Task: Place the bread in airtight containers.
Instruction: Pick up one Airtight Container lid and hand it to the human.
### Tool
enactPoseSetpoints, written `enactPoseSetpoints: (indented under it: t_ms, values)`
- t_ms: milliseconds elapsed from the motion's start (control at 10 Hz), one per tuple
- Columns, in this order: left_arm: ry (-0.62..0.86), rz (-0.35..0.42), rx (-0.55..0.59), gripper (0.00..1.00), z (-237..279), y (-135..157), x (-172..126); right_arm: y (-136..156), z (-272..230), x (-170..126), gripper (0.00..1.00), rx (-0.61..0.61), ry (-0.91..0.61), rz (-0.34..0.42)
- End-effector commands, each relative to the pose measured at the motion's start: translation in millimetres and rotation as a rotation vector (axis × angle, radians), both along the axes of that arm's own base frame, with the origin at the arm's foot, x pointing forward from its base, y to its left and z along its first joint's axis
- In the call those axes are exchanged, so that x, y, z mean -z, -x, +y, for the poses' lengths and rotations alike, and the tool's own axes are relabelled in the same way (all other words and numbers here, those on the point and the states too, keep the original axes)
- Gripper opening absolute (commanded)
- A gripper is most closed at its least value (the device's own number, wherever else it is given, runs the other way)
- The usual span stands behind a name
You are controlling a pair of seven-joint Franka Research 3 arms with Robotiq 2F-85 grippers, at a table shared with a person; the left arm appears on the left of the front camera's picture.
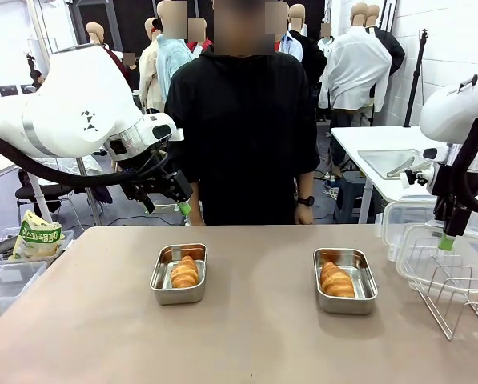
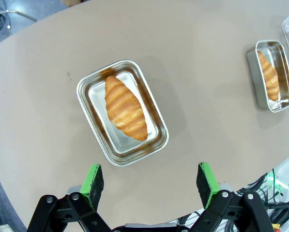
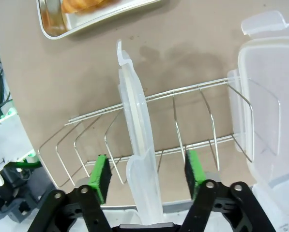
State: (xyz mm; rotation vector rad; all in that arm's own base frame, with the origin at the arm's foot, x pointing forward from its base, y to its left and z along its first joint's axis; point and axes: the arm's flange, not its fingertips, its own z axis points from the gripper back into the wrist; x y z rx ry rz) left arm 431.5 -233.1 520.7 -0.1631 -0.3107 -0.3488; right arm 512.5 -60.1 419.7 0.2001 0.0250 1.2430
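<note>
Straddling the lid (image 3: pixel 133 106) in the rack (image 3: pixel 183 90), my right claw (image 3: pixel 146 162) hangs unclenched; it looks light, stiff and slick, so I'd pinch its flat faces.

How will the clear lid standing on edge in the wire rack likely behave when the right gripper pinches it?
The lid looks thin and translucent, so probably light and slightly flexible. Its smooth plastic might slip between the pads of the right gripper. Standing between thin wire rack prongs, it may snag when lifted.
</note>
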Motion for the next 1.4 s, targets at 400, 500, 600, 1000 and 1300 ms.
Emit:
enactPoseSetpoints:
  t_ms: [400, 500, 600, 1000, 1300]
  values:
    - [0.000, -0.002, -0.002, 1.00, 1.2, 0.6, -0.9, -4.6, -0.6, 0.1, 0.00, 0.019, -0.030, 0.063]
    - [0.000, -0.002, -0.002, 1.00, 1.2, 0.6, -0.9, -4.7, -1.1, -0.3, 0.00, 0.023, -0.035, 0.062]
    - [0.000, -0.002, -0.002, 1.00, 1.2, 0.6, -0.9, -4.9, -0.9, -1.2, 0.00, 0.023, -0.042, 0.063]
    - [0.000, -0.002, -0.002, 1.00, 1.2, 0.6, -0.9, 7.1, 9.6, -32.4, 0.00, 0.035, -0.075, 0.131]
    - [0.000, -0.002, -0.002, 1.00, 1.2, 0.6, -0.9, 25.8, 15.1, -77.3, 0.00, 0.002, -0.022, 0.094]
